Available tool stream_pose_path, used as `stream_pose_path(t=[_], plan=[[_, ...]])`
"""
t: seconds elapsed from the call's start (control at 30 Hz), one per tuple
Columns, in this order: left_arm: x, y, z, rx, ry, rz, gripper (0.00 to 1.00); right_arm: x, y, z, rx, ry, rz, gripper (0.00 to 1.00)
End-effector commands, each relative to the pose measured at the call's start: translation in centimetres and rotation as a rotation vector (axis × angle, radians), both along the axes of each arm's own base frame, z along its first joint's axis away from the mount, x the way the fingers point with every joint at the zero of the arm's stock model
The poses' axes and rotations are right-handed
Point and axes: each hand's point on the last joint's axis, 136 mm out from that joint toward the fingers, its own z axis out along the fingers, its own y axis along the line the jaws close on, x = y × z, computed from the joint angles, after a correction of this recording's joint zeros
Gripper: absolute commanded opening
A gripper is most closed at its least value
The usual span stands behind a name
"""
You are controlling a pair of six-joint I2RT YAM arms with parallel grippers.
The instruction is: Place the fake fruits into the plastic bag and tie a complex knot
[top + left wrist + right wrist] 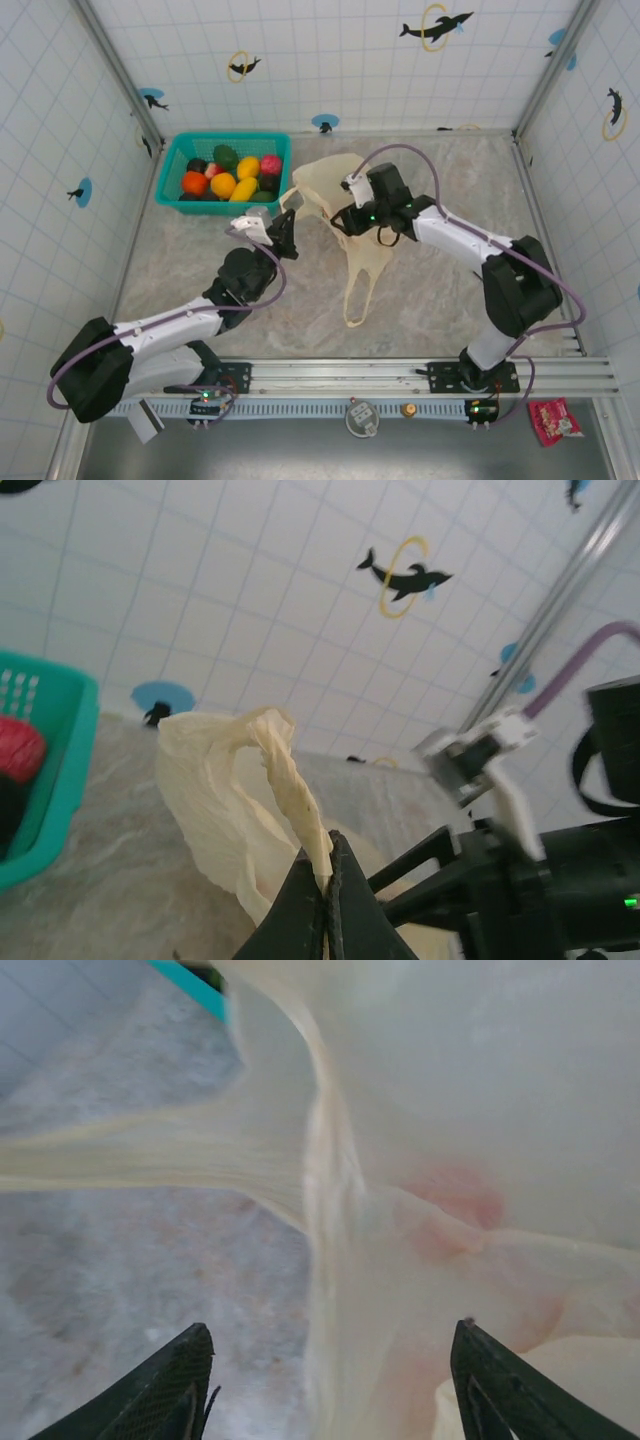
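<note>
Roughly in the middle of the marbled table (450,290) lies the plastic bag (335,180), cream-yellow and crumpled. Its body bunches up toward the far side, and one loop handle (358,290) trails toward the near edge. Just to its left, in the far left corner, sits a teal basket (172,160). The toy fruits (225,185) are piled inside the basket, orange, yellow, red, pink, green and dark ones together, none in the bag.

The left gripper (285,232) reaches in at the bag's left edge. In the left wrist view its fingers (310,900) are pressed together on a twisted strip (290,780) of the bag, which rises from the tips to the crinkled sheet (215,800) behind.

The right gripper (348,215) is over the bag's middle. In the right wrist view its jaws stand wide apart, one fingertip (170,1390) low on the left and the other low on the right. The bag (450,1110), with faint red print, is stretched in front of and between them; neither tip clearly presses it.
</note>
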Motion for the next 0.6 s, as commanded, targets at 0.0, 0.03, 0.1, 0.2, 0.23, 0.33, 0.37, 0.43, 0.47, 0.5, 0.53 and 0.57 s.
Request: stream_pose_path(t=[0.0,0.03,0.1,0.2,0.23,0.33,0.37,0.43,0.47,0.5,0.53,0.57], plan=[[-0.2,4.0,-4.9,-0.055,0.152,0.192,0.0,-0.3,1.5,4.5,0.178,-0.039,0.062,0.65],[-0.2,4.8,-5.8,-0.076,0.171,0.231,0.0,0.7,2.0,4.8,0.205,-0.022,0.036,0.65],[-0.2,5.7,-7.1,-0.116,0.206,0.279,0.0,3.4,2.6,4.6,0.225,0.022,-0.049,0.61],[-0.3,6.5,-9.3,-0.162,0.273,0.322,0.0,7.5,4.6,3.7,0.294,0.117,-0.156,0.54],[-0.3,6.8,-10.1,-0.169,0.302,0.339,0.0,8.9,5.7,3.9,0.336,0.128,-0.164,0.52],[-0.7,8.2,-12.0,-0.202,0.359,0.411,0.0,11.4,8.6,2.8,0.396,0.198,-0.167,0.51],[-0.9,8.7,-12.5,-0.219,0.368,0.429,0.0,12.0,9.4,2.6,0.416,0.206,-0.161,0.51],[-1.2,9.7,-13.4,-0.25,0.385,0.462,0.0,13.4,11.0,2.1,0.456,0.23,-0.157,0.51],[-1.3,10.0,-13.7,-0.26,0.392,0.474,0.0,14.1,11.4,1.7,0.464,0.244,-0.163,0.52],[-1.3,10.3,-14.0,-0.269,0.399,0.486,0.0,14.8,11.9,1.0,0.469,0.262,-0.172,0.52],[-1.4,10.6,-14.3,-0.273,0.409,0.494,0.0,15.3,12.4,1.1,0.483,0.27,-0.17,0.52],[-1.4,10.7,-14.5,-0.275,0.414,0.498,0.0,15.8,12.9,-0.2,0.485,0.293,-0.175,0.53]])
